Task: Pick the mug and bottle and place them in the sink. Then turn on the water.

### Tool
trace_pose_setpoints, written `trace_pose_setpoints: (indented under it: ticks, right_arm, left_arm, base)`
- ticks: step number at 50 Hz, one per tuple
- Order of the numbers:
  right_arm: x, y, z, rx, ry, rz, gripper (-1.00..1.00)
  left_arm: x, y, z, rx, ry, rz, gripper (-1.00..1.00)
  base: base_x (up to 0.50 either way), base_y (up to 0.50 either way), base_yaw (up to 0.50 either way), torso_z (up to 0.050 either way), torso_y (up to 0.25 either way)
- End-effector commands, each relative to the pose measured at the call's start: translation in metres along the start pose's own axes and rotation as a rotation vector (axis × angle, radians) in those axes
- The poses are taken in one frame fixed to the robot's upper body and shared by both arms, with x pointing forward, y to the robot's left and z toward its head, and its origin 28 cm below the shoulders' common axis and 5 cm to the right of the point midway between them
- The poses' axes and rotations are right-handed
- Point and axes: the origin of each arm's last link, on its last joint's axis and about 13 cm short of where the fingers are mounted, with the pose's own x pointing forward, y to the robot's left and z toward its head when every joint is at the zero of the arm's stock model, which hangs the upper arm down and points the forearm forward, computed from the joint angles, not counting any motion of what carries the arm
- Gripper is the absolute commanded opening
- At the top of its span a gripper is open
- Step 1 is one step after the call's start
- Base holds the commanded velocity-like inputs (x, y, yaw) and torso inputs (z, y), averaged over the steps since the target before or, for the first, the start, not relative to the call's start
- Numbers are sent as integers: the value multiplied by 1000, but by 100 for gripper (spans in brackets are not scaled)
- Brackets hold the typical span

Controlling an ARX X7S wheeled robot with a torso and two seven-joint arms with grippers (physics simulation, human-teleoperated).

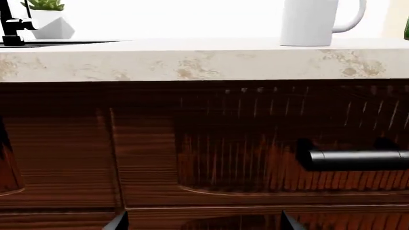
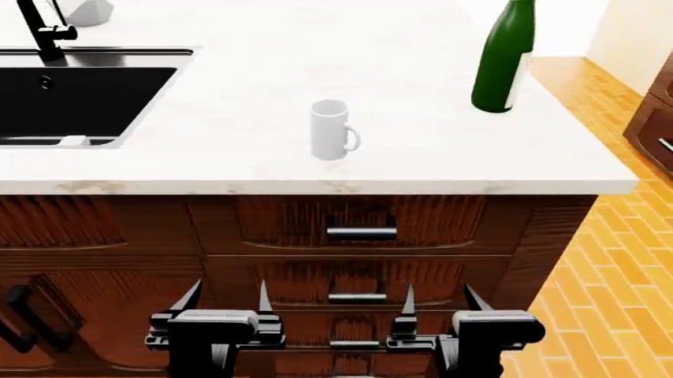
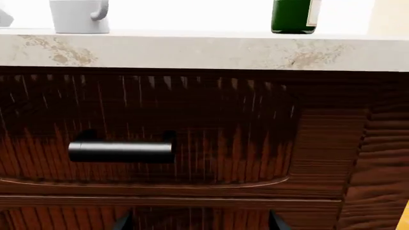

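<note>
The white mug [image 2: 331, 130] stands upright on the pale countertop near its front edge, handle to the right. To its right and farther back, the dark green bottle [image 2: 503, 59] is upright. The black sink [image 2: 105, 52] lies at the counter's far left with its black faucet [image 2: 47, 35]; no water is in view. Both grippers hang below counter height, facing the drawer fronts. My left gripper [image 2: 228, 295] is open and empty, and so is my right gripper [image 2: 440, 298]. The left wrist view has the mug [image 1: 310, 21] above the counter edge. The right wrist view has the mug [image 3: 78, 17] and the bottle [image 3: 292, 17].
Dark wood drawers with black bar handles [image 2: 361, 232] face the grippers. A white planter [image 2: 90, 9] sits behind the faucet, and a small white block [image 2: 74, 140] lies in the sink. The counter's right end borders an orange brick floor [image 2: 610, 260].
</note>
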Motion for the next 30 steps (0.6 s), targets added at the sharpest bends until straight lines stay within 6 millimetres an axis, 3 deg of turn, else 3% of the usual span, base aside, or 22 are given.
trace_pose_setpoints:
  ticks: [1, 8, 15, 22, 30]
  right_arm:
    - [0, 0, 0, 2, -1, 1, 100]
    - [1, 0, 1, 3, -4, -1, 100]
    - [-3, -3, 10, -3, -19, -15, 100]
    - [-18, -14, 52, -26, -68, 24, 100]
    - [-29, -35, 112, -92, -123, 58, 100]
  left_arm:
    - [0, 0, 0, 0, 0, 1, 100]
    - [1, 0, 0, 2, 0, 0, 100]
    - [2, -1, 12, -13, -15, -32, 100]
    - [-3, -8, 61, -24, -66, -138, 100]
    - [-22, 1, 138, -3, -83, -271, 100]
  base:
    - [0, -500, 0, 0, 0]
    - [0, -500, 0, 0, 0]
    - [0, 0, 0, 0, 0]
    - [0, 0, 0, 0, 0]
    - [0, 0, 0, 0, 0]
